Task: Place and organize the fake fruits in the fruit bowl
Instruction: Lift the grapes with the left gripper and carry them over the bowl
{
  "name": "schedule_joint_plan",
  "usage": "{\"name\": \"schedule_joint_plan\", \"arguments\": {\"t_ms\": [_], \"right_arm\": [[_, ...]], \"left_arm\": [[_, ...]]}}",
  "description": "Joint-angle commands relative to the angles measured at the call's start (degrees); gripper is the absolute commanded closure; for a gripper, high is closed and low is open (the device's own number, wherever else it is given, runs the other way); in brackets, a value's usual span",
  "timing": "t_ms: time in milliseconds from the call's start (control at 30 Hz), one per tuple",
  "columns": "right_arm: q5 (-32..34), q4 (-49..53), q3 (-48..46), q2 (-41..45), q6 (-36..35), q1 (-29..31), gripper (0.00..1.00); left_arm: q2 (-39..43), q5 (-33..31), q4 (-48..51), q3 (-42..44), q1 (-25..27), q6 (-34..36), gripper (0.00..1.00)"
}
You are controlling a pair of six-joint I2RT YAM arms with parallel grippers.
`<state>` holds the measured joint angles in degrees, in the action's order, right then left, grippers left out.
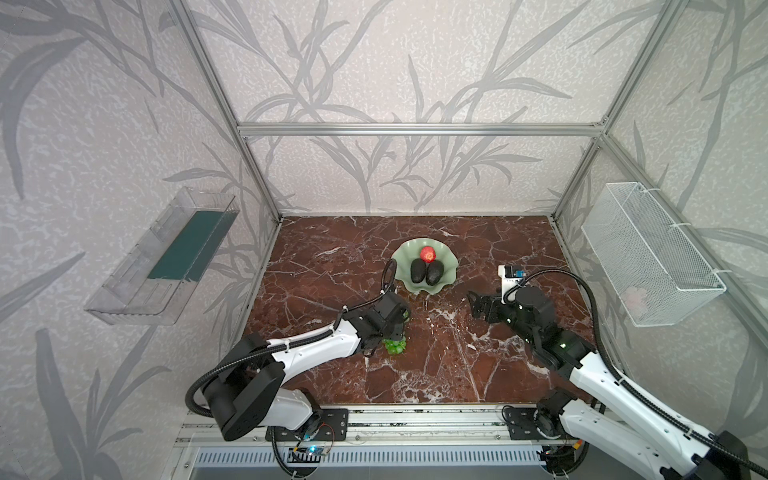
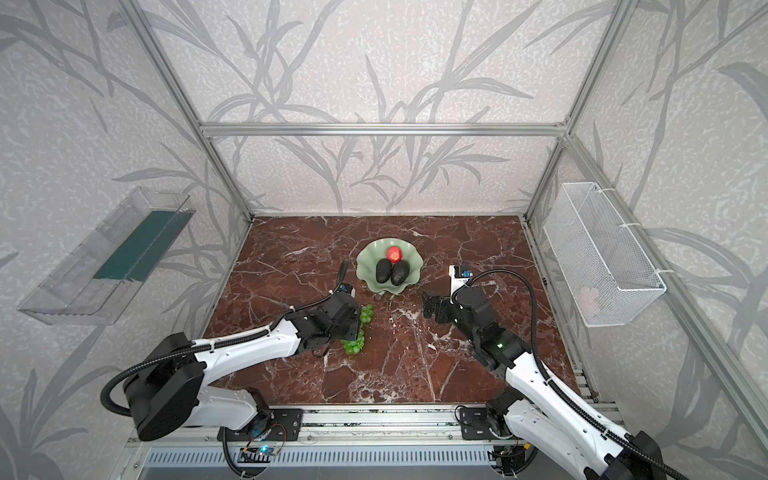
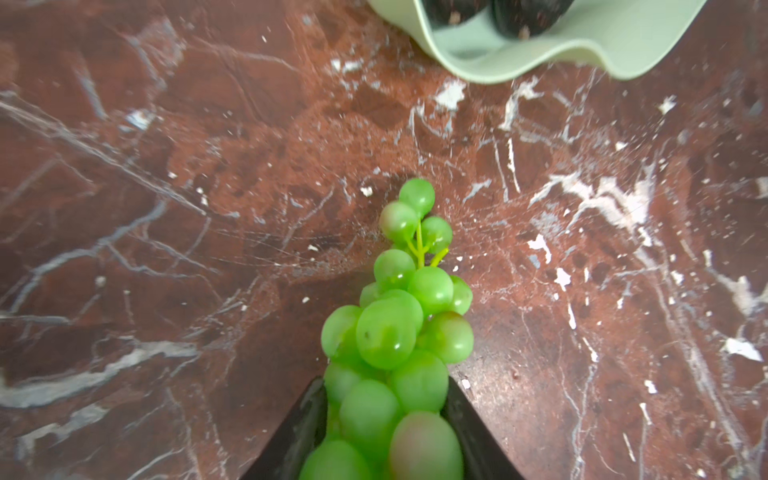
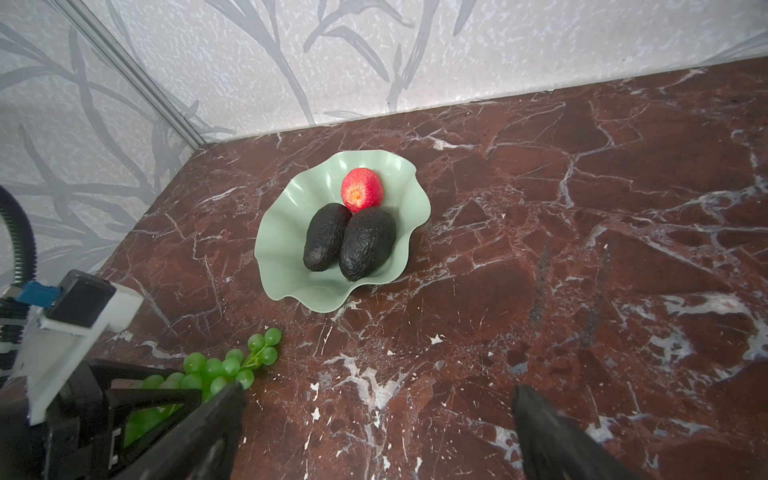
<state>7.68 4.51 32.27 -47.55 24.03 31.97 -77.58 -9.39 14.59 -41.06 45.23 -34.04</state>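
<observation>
The grapes [image 3: 395, 332] are a bright green, plastic-looking bunch: glossy round berries on a thin yellow-green stem, a couple of them with a faint reddish blush. The left gripper [image 3: 384, 399] is clamped on the fat end of the bunch, with its black fingers [image 3: 305, 419] squeezed in from both sides. The skinny tip pokes out ahead toward the fruit bowl [image 4: 282, 232]. In a top view the bunch [image 2: 354, 345] sits low over the table [image 4: 582, 249], near the bowl's front-left, and sticks out on either side of the gripper. Honestly can't tell if it's touching the marble or just off it.

The bowl is pale green and shiny with a wavy rim, sitting around the middle of the dark red marble top. Inside it, two blackish, wrinkly avocados [image 4: 326, 243] lie side by side touching each other. The small red fruit [image 4: 361, 189] is tucked right behind them, on the back-wall side.

The right gripper [image 4: 378, 388] hangs over the table to the right of the bowl and points at it, jaws spread wide with nothing between them.
</observation>
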Motion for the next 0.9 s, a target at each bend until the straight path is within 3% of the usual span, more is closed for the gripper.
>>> {"name": "schedule_joint_plan", "arguments": {"t_ms": [0, 367, 633, 867], "right_arm": [[0.9, -1.1, -0.5, 0.3, 0.3, -0.1, 0.01], [1.2, -0.8, -0.4, 0.5, 0.2, -0.1, 0.01], [1.7, -0.4, -0.4, 1.3, 0.0, -0.1, 0.01], [2.0, 0.2, -0.3, 2.1, -0.3, -0.2, 0.01]], "left_arm": [[4.5, -3.1, 0.1, 0.8, -0.5, 0.4, 0.55], [12.2, -0.2, 3.6, -6.0, -6.0, 5.3, 0.54], [11.3, 1.4, 3.0, -12.8, -8.9, 8.9, 0.54], [4.3, 3.9, 0.3, -20.8, -11.9, 14.0, 0.53]]}}
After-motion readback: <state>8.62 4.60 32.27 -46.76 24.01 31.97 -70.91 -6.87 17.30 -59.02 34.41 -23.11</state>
